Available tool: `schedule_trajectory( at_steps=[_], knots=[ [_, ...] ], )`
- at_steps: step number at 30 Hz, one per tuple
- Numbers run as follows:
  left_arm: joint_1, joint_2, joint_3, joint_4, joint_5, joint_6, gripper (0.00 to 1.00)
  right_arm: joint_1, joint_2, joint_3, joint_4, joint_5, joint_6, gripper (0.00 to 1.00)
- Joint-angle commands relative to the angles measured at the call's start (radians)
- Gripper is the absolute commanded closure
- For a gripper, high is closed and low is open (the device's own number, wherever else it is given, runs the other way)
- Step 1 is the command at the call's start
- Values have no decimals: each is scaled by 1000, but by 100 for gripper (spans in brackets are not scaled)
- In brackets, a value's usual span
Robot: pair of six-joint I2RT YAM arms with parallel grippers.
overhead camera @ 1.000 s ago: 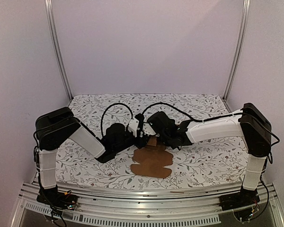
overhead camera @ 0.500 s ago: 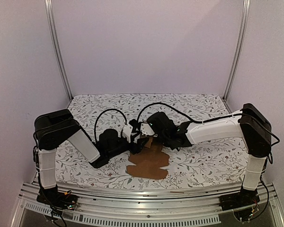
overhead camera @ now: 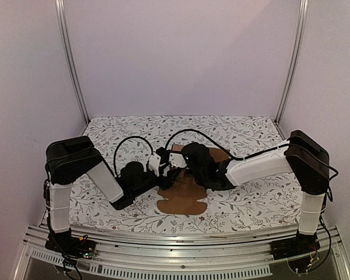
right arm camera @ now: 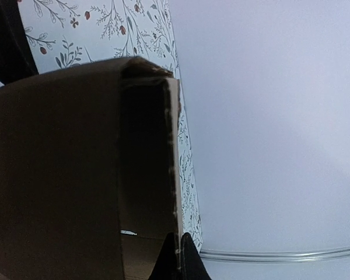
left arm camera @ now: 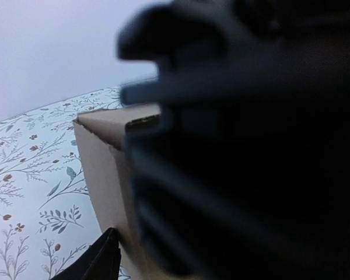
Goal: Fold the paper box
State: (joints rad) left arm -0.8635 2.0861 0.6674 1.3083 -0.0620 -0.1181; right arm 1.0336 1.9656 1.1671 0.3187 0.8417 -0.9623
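Note:
The paper box (overhead camera: 184, 198) is brown cardboard, partly flat on the flowered cloth with one panel raised near the middle. My right gripper (overhead camera: 185, 161) is shut on the thin edge of that raised panel. In the right wrist view its fingertips (right arm camera: 179, 256) pinch the panel's edge, and the box's dark inside (right arm camera: 143, 169) fills the left. My left gripper (overhead camera: 163, 170) stands open just left of the raised panel. One left finger (left arm camera: 99, 262) shows beside the box's pale wall (left arm camera: 105, 175). A blurred black mass, the right gripper (left arm camera: 251, 146), hides the rest of that view.
The flowered tablecloth (overhead camera: 251, 201) covers the table. Aluminium posts (overhead camera: 70, 64) stand at the back corners before pale walls, and a metal rail (overhead camera: 181, 236) runs along the near edge. Black cables (overhead camera: 131, 143) loop above both wrists.
The box now shows its raised panel behind the right gripper. Both wrists have moved slightly left. The left jaws have spread a little wider.

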Motion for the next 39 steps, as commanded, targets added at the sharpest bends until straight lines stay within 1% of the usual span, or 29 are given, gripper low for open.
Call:
schedule_trajectory(
  at_steps=[1, 3, 7, 10, 12, 16, 18, 19, 22, 23, 25, 26, 28, 30, 36, 39],
  knots=[
    [-1, 39, 17, 82, -135, 26, 38, 42, 29, 26, 86, 30, -33, 100],
    [-3, 51, 22, 98, -147, 45, 37, 45, 35, 33, 85, 42, -28, 100],
    [-7, 63, 42, 109, -114, 67, 37, 45, 57, 48, 84, 57, -13, 100],
    [-20, 75, 70, 72, -201, 88, 38, 46, 68, 52, 76, 59, 15, 100],
    [-32, 84, 62, 95, -264, 91, 39, 49, 80, 46, 75, 60, 22, 100],
    [-36, 63, 21, 102, -218, 78, 39, 55, 103, 9, 123, 59, 6, 100],
    [-35, 55, -1, 116, -159, 67, 39, 74, 117, -35, 254, 67, -47, 100],
    [-35, 49, -12, 119, -139, 60, 38, 84, 128, -53, 335, 76, -123, 100],
    [-34, 16, -59, 120, -125, 36, 38, 108, 197, -85, 568, 103, -311, 100],
    [-33, 5, -82, 129, -131, 27, 38, 114, 217, -93, 627, 106, -346, 100],
    [-28, -6, -131, 160, -128, 10, 38, 123, 244, -105, 706, 111, -410, 100],
    [-23, -10, -157, 171, -116, 1, 38, 126, 248, -108, 718, 113, -431, 100],
    [-15, -13, -175, 171, -83, -13, 38, 131, 242, -114, 706, 115, -426, 100],
    [-13, -10, -173, 158, -69, -13, 38, 133, 217, -113, 655, 115, -390, 100],
    [-12, 4, -87, 89, -72, 3, 39, 133, 181, -113, 563, 96, -323, 100],
    [-10, 13, -49, 72, -87, 17, 41, 134, 147, -111, 431, 70, -256, 100]
  ],
)
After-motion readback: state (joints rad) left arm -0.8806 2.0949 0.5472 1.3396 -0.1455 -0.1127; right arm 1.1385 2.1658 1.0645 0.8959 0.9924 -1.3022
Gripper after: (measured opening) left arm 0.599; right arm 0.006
